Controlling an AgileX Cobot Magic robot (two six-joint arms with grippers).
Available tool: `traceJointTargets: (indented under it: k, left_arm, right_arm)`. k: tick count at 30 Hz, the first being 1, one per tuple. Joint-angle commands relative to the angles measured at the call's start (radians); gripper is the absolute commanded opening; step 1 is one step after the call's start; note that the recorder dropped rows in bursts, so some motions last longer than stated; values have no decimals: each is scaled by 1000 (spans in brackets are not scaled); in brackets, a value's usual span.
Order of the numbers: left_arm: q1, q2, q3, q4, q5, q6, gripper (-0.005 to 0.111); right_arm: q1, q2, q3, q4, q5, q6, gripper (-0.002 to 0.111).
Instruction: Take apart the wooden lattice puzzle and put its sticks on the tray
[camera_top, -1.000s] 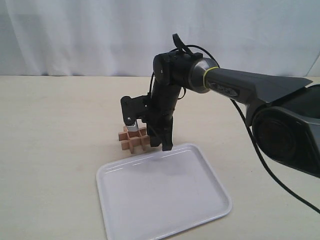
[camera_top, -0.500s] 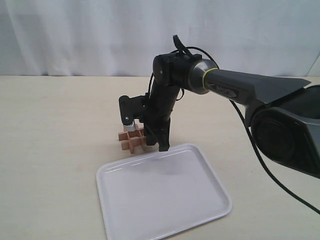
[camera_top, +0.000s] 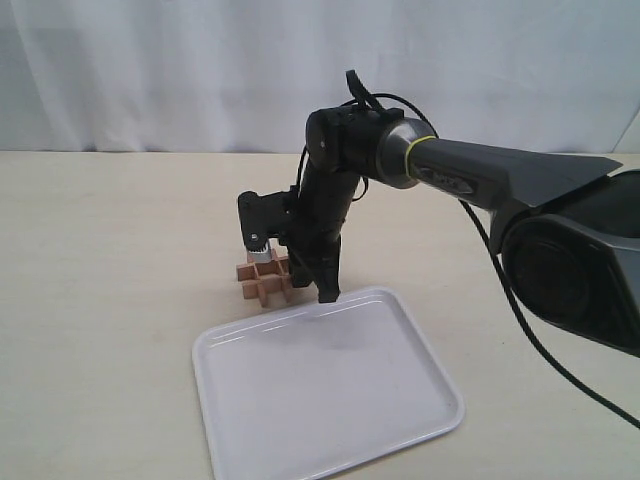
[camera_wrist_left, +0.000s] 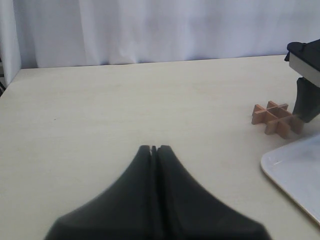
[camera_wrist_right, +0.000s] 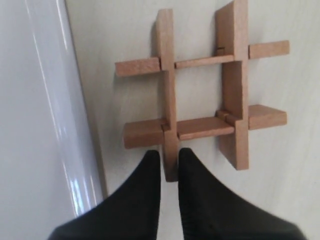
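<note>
The wooden lattice puzzle (camera_top: 262, 280) (camera_wrist_left: 276, 119) (camera_wrist_right: 200, 95) lies whole on the table, its four sticks still interlocked, just off the far edge of the white tray (camera_top: 330, 400) (camera_wrist_right: 30, 125). My right gripper (camera_top: 320, 291) (camera_wrist_right: 169, 156) points down over it and is shut on the end of one stick (camera_wrist_right: 167, 100), with a finger on each side of that end. The tray holds nothing. My left gripper (camera_wrist_left: 154, 148) is shut with nothing in it, well away from the puzzle, and it does not show in the exterior view.
The right arm (camera_top: 470, 175) reaches in from the right and its wrist camera block (camera_top: 262, 218) hangs above the puzzle. A white curtain (camera_top: 200, 70) closes the back of the beige table (camera_top: 110, 260).
The right gripper shifted slightly to the left. The last half second shows almost no movement.
</note>
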Motion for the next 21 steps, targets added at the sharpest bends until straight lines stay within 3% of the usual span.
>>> traceJointTargets:
  k: [1, 21]
  left_arm:
    - [-6, 0, 2, 0, -17, -3, 0]
    - [-6, 0, 2, 0, -15, -3, 0]
  right_arm:
    - [-2, -1, -2, 4, -5, -22, 4]
    - [-2, -67, -2, 4, 56, -11, 4]
